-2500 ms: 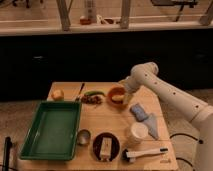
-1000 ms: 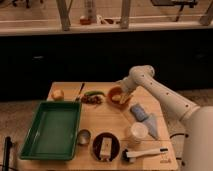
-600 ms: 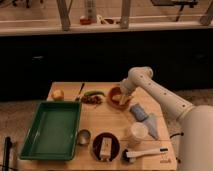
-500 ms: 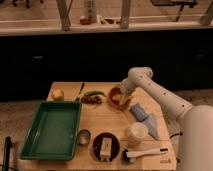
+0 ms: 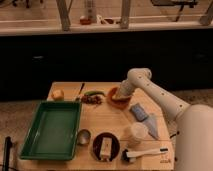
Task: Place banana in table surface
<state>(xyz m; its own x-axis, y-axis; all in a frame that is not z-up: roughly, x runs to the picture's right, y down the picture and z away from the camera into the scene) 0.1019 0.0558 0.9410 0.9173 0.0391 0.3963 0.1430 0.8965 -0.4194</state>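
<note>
Banana hidden; 1 gripper inside 1 orange bowl; open/shut can't tell.

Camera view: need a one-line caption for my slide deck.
The gripper hangs at the orange bowl on the table surface, near a green tray.

A single raised camera looks down across the whole table surface from its near end, the gripper at the orange bowl mid-frame.

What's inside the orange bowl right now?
The gripper reaches down into the orange bowl, and its wrist covers most of the inside. No banana shows; whatever lies under the gripper is hidden.
</note>
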